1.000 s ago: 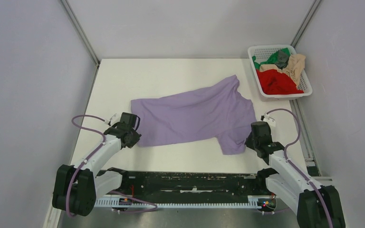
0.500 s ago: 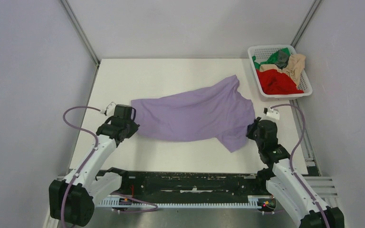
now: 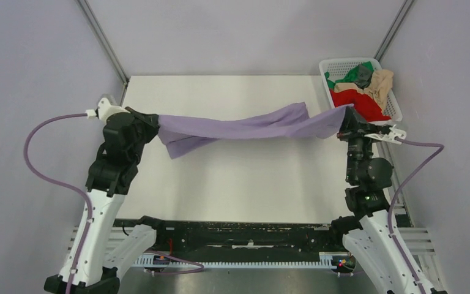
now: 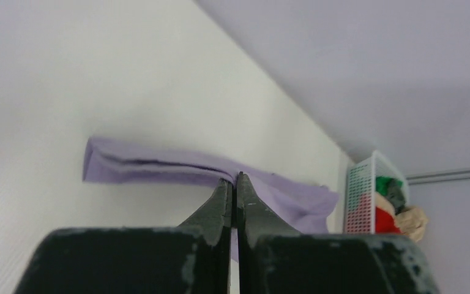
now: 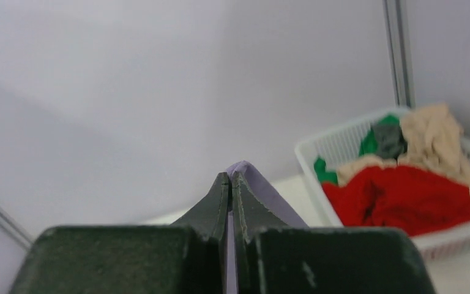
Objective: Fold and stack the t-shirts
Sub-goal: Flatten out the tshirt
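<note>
**A:** Where is the lavender shirt [image 3: 245, 127]?

**B:** It is stretched as a twisted band between the two grippers, above the table [image 3: 245, 190]. One end meets the left gripper [image 3: 153, 122] and the other meets the right gripper [image 3: 344, 121]. A loose fold droops beneath the band near its left end. Whether that fold touches the table cannot be told.

**A:** What is the state of each gripper?

**B:** Both are clamped on the lavender shirt. In the left wrist view the jaws are pressed together, with cloth spreading away from their tips. In the right wrist view the jaws are likewise closed, with a purple edge pinched between them.

**A:** Where are the other shirts?

**B:** They lie bunched in the basket [image 3: 343, 62] at the table's far right corner, just beyond the right gripper. The red shirt [image 3: 358, 105] is nearest. The beige shirt [image 3: 380, 82] lies to its right. The green shirt [image 3: 365, 65] and grey shirt [image 3: 362, 76] lie at the far end.
</note>
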Tool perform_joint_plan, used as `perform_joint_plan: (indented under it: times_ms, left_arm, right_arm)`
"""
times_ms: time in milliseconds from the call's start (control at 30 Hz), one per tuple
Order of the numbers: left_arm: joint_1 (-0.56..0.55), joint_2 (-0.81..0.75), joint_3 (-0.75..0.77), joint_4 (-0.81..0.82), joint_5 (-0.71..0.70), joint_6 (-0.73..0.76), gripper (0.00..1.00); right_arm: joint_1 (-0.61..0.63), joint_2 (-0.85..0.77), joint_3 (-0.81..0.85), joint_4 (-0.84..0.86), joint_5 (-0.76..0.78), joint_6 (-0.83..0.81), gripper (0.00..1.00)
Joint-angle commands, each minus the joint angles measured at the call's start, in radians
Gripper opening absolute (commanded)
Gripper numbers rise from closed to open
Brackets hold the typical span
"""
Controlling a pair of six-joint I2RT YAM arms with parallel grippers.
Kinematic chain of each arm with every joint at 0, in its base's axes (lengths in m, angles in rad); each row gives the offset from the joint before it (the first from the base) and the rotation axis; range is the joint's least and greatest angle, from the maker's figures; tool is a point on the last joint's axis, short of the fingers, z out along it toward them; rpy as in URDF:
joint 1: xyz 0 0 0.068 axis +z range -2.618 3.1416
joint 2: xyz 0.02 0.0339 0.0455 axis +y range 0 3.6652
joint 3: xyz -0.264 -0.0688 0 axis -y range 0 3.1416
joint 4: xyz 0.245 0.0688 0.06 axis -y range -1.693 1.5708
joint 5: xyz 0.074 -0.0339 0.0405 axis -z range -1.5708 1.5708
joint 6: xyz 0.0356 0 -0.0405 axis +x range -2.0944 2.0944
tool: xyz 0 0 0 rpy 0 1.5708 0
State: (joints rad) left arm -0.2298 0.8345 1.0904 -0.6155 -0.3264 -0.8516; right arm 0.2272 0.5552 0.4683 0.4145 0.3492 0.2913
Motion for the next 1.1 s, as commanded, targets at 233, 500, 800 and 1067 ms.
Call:
perform_joint_plan:
  times_ms: [233,500,800,1067]
  left_arm:
    - [0.000,-0.053,0.404,0.053,-0.068,0.175,0.02]
    - [0.000,-0.095,0.581,-0.014,-0.058,0.228,0.02]
    - [0.000,-0.151,0.691,-0.029,-0.009,0.250,0.02]
    - [0.000,-0.114,0.697,-0.038,-0.034,0.256,0.02]
  right_arm:
    - [0.003,0.156,0.525,0.167,-0.015,-0.254,0.00]
    - [0.002,0.206,0.810,0.070,-0.085,-0.345,0.00]
    - [0.003,0.250,1.159,-0.107,-0.180,-0.382,0.00]
    - [0.003,0.308,1.199,-0.142,-0.149,-0.426,0.00]
